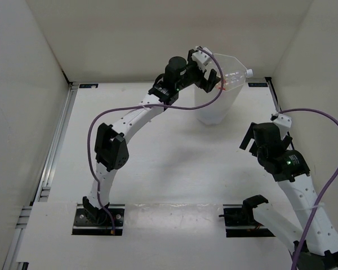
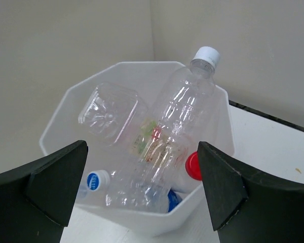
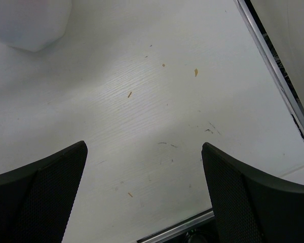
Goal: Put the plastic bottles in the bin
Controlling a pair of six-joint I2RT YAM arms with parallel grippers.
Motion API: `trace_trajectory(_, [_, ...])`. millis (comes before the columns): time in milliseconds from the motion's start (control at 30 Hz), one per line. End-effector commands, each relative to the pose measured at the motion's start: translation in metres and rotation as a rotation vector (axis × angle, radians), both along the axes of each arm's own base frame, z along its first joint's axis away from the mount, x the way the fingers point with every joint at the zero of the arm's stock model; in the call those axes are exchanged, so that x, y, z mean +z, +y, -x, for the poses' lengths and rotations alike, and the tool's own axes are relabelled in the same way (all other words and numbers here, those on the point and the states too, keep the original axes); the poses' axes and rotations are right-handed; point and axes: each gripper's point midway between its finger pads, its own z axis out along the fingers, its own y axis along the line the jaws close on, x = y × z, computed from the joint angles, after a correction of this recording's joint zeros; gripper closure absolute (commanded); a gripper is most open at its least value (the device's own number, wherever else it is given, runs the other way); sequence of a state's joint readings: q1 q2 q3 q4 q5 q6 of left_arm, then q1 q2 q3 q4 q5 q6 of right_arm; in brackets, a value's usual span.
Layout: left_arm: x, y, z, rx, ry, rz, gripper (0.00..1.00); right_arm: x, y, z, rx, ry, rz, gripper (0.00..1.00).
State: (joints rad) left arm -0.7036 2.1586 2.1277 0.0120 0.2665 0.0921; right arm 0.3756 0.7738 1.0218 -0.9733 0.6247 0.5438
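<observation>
- Your left gripper (image 2: 142, 152) hangs right over the bin (image 2: 61, 121). Its fingers (image 2: 50, 185) are spread wide, with nothing between them.
- From above, your left arm reaches out to the far side of the table (image 1: 158, 169), and the gripper sits just beside the bin's rim.
- The bin stands near the back wall, a little right of centre.
- Inside it, a tall unlabelled bottle (image 2: 177, 121) lies on a slant. Its white cap (image 2: 206, 58) pokes out past the far rim.
- To the left of that one, a second unlabelled bottle (image 2: 109, 111) faces you end-on, showing its moulded base.
- Lower down you've got a red cap (image 2: 193, 166) on the right and a blue cap (image 2: 98, 179) on the left.
- A patch of blue label (image 2: 171, 200) sits by the near wall, and a yellowish label (image 2: 147, 142) shows through the clear plastic.
- Your right gripper (image 3: 144, 152) hovers above the table on the right side, jaws apart and empty.
- It's well clear of the bin; only a corner of the bin shows at the top left of that wrist view.
</observation>
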Motion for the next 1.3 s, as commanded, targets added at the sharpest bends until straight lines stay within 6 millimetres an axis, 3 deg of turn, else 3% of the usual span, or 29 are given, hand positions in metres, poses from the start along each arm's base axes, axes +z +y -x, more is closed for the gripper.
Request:
trace_trajectory(0, [0.097,0.043,0.03,0.054,-0.162,0.061,0.0,0.015,0.004,-0.005,0.017,-0.03,-0.009,0.0])
trace_trajectory(67, [0.105,0.056,0.033,0.095,-0.212,0.03,0.0,0.012,0.014,-0.011,0.057,-0.011,-0.028,0.0])
trace_trajectory(100, [0.129,0.071,0.043,0.122,-0.258,0.041,0.0,0.008,0.02,-0.014,0.087,0.006,-0.04,0.0])
trace_trajectory(133, [0.134,0.088,0.039,0.208,-0.263,0.031,0.0,-0.003,0.028,-0.019,0.108,0.061,-0.044,0.0])
trace_trajectory(167, [0.126,0.104,0.032,0.272,-0.267,-0.007,0.0,-0.01,0.034,-0.018,0.116,0.105,-0.069,0.0])
trace_trajectory(200, [0.146,0.133,0.037,0.347,-0.282,0.016,0.0,-0.017,0.034,-0.012,0.107,0.166,-0.067,0.0])
trace_trajectory(233, [0.142,0.161,0.031,0.456,-0.266,-0.013,0.0,-0.02,0.037,-0.016,0.094,0.208,-0.063,0.0])
trace_trajectory(333, [0.106,0.238,0.031,0.66,-0.209,-0.179,0.0,-0.029,0.045,-0.015,0.108,0.276,-0.084,0.0])
trace_trajectory(367, [0.093,0.282,0.026,0.789,-0.184,-0.249,0.0,-0.028,0.047,-0.017,0.115,0.268,-0.094,0.0])
trace_trajectory(400, [0.04,0.304,0.029,0.811,-0.104,-0.382,0.0,-0.028,0.047,-0.017,0.115,0.268,-0.094,0.0])
trace_trajectory(433, [0.04,0.332,0.047,0.843,-0.109,-0.403,0.0,-0.029,0.049,-0.016,0.121,0.27,-0.101,0.0])
trace_trajectory(467, [0.026,0.36,0.055,0.909,-0.088,-0.448,0.0,-0.029,0.049,-0.016,0.121,0.27,-0.101,0.0])
trace_trajectory(500, [-0.027,0.396,0.065,0.961,0.0,-0.556,0.0,-0.025,0.049,-0.015,0.115,0.254,-0.113,0.0])
trace_trajectory(533, [-0.03,0.421,0.089,1.006,0.011,-0.575,0.0,-0.027,0.048,-0.013,0.115,0.254,-0.113,0.0])
trace_trajectory(567, [-0.048,0.442,0.103,1.048,0.046,-0.623,0.0,-0.028,0.047,-0.012,0.115,0.248,-0.115,0.0])
trace_trajectory(600, [-0.092,0.472,0.122,1.094,0.134,-0.716,0.0,-0.026,0.046,-0.009,0.111,0.229,-0.127,0.0])
trace_trajectory(700, [-0.126,0.534,0.18,1.256,0.27,-0.768,0.0,-0.034,0.04,0.003,0.096,0.218,-0.137,0.0])
trace_trajectory(767, [-0.154,0.553,0.219,1.283,0.368,-0.793,0.0,-0.043,0.033,0.014,0.086,0.225,-0.124,0.0])
trace_trajectory(833, [-0.17,0.566,0.245,1.298,0.461,-0.798,0.0,-0.05,0.03,0.022,0.085,0.237,-0.12,0.0])
trace_trajectory(933, [-0.192,0.56,0.277,1.228,0.588,-0.807,0.0,-0.06,0.031,0.034,0.095,0.252,-0.144,0.0])
trace_trajectory(1033, [-0.208,0.545,0.291,1.145,0.671,-0.788,0.0,-0.059,0.034,0.039,0.106,0.232,-0.178,0.0])
trace_trajectory(1100, [-0.208,0.541,0.296,1.161,0.7,-0.738,0.0,-0.058,0.037,0.037,0.116,0.212,-0.193,0.0])
trace_trajectory(1267, [-0.197,0.551,0.299,1.322,0.726,-0.643,0.0,-0.056,0.04,0.036,0.125,0.198,-0.206,0.0])
